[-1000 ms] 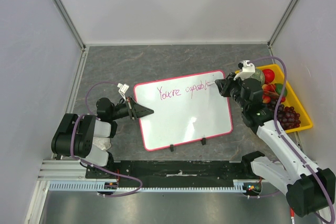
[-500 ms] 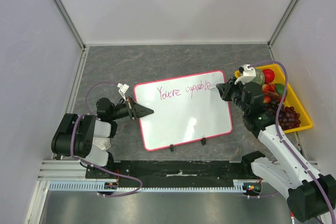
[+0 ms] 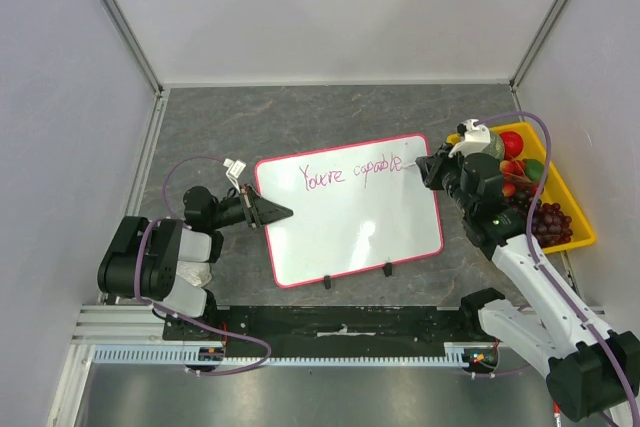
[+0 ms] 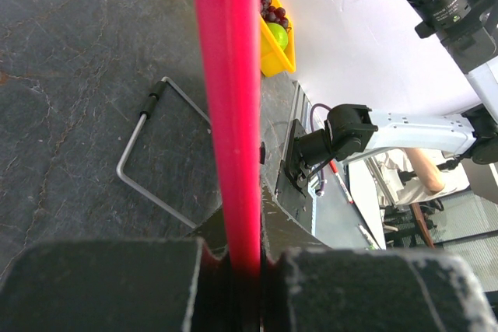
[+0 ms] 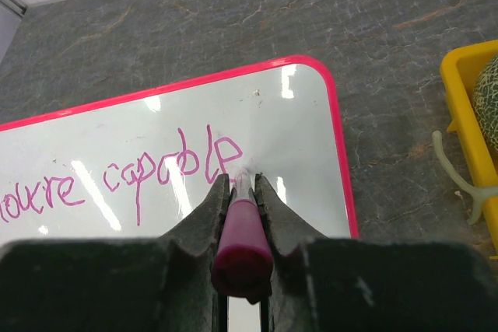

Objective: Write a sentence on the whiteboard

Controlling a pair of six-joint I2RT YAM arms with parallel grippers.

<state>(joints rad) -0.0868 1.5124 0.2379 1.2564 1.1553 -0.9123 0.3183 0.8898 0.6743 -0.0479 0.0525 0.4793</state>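
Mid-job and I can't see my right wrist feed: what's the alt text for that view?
The right hand grips a magenta marker, its tip on the pink-rimmed whiteboard just after the final e of "capable" in the purple sentence. A yellow bin sits on the grey table at right.

A yellow tray [image 3: 583, 234] holds grapes [image 3: 548, 222] and red fruit [image 3: 512, 142] on the grey table [image 3: 300, 117].

One whiteboard [image 3: 350, 232], one marker [image 5: 242, 242], one yellow tray [image 5: 459, 91], two written words [image 3: 378, 169].
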